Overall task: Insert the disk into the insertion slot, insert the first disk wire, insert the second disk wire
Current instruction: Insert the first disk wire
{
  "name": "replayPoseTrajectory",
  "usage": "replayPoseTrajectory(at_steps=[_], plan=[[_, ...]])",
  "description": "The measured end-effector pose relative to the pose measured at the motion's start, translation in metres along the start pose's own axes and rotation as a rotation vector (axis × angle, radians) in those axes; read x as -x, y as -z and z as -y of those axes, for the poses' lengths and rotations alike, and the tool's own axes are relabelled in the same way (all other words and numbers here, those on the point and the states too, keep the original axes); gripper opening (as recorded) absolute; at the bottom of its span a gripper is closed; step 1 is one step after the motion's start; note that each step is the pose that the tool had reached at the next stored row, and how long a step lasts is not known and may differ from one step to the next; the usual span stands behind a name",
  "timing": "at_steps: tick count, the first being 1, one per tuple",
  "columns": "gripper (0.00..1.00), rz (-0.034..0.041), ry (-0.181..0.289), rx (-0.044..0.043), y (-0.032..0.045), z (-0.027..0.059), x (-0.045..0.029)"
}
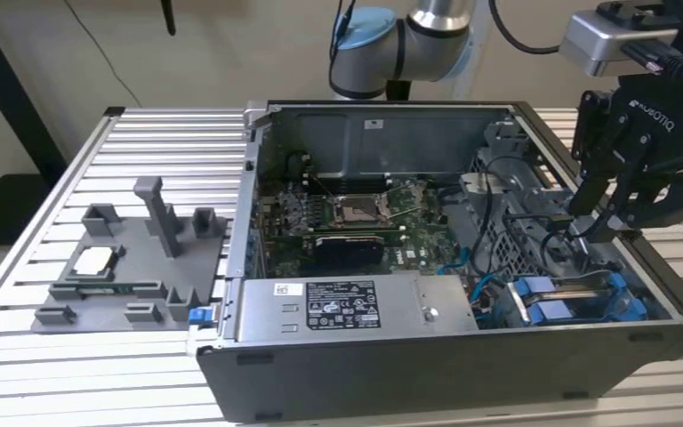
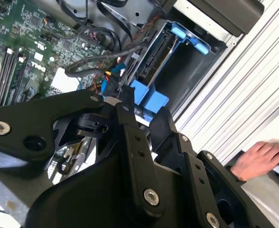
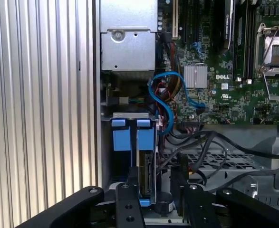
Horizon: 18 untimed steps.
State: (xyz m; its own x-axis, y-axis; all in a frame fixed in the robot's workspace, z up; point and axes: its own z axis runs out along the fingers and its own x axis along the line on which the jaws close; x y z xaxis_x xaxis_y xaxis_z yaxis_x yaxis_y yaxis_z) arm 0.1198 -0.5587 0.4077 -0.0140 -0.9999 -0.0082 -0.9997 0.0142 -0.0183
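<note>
Hovering over the open grey metal computer case (image 1: 437, 382), the black two-fingered gripper (image 3: 156, 192) is shown with its jaws partly open and nothing visibly held. The silver-grey disk in its bright blue plastic carrier (image 3: 147, 161) is lodged in the grey metal insertion slot (image 3: 129, 115), framed by the jaws in the first wrist view. Seating is judged complete or nearly so, and the wire stage is judged in hand. Loose black cables (image 3: 201, 142) lie just beside the bay. A squarely aligned connector is called for.
</note>
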Motion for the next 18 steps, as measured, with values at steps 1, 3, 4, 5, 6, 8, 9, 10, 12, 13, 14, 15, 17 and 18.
replayPoseTrajectory(at_steps=[1,3,4,5,6,8,9,10,12,13,14,15,17,18], plan=[[0.41,0.0021,0.000,-0.0003,-0.0007,-0.0002,0.0014],[0.41,0.0062,0.000,-0.0015,-0.0024,-0.0008,0.0041],[0.41,0.0079,0.000,-0.0020,-0.0031,-0.0011,0.0056],[0.41,0.0098,0.000,-0.0025,-0.0038,-0.0013,0.0070],[0.41,0.0117,0.000,-0.0029,-0.0044,-0.0014,0.0083],[0.41,0.0159,0.000,-0.0030,-0.0052,-0.0016,0.0105],[0.41,0.0179,0.000,-0.0030,-0.0053,-0.0016,0.0114],[0.41,0.0194,0.000,-0.0030,-0.0054,-0.0017,0.0122],[0.41,0.0217,0.000,-0.0029,-0.0056,-0.0017,0.0135],[0.41,0.0219,0.000,-0.0029,-0.0055,-0.0017,0.0137],[0.41,0.0221,0.000,-0.0029,-0.0056,-0.0017,0.0138],[0.41,0.0221,0.000,-0.0029,-0.0056,-0.0017,0.0138],[0.41,0.0221,0.000,-0.0029,-0.0056,-0.0017,0.0140],[0.41,0.0224,0.000,-0.0029,-0.0057,-0.0017,0.0141]])
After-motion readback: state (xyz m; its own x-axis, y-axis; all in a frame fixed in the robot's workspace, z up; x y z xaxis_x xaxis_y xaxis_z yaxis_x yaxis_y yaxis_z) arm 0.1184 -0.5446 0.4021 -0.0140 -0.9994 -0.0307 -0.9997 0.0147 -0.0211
